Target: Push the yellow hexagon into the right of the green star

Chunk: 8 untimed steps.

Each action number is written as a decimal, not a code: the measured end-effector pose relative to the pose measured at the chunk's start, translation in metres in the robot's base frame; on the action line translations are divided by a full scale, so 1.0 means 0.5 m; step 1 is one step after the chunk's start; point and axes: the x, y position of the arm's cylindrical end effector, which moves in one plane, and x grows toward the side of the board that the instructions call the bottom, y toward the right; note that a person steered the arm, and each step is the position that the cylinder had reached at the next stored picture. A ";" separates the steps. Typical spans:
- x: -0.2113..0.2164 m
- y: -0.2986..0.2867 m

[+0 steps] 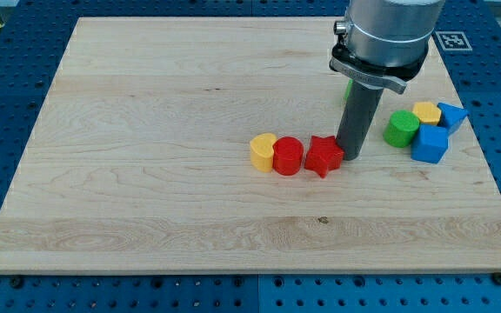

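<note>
The yellow hexagon lies near the board's right edge, in a cluster with other blocks. A sliver of green shows just left of the arm; its shape is hidden, so I cannot tell if it is the green star. My tip rests on the board, touching the right side of a red star. The tip is to the left of and below the yellow hexagon, well apart from it.
A green cylinder, a blue cube and a blue triangle crowd around the hexagon. A red cylinder and a yellow heart-like block stand in a row left of the red star. The wooden board sits on a blue table.
</note>
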 end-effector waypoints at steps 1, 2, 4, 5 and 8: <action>-0.049 0.000; -0.106 -0.020; -0.288 0.002; -0.323 0.202; -0.206 0.454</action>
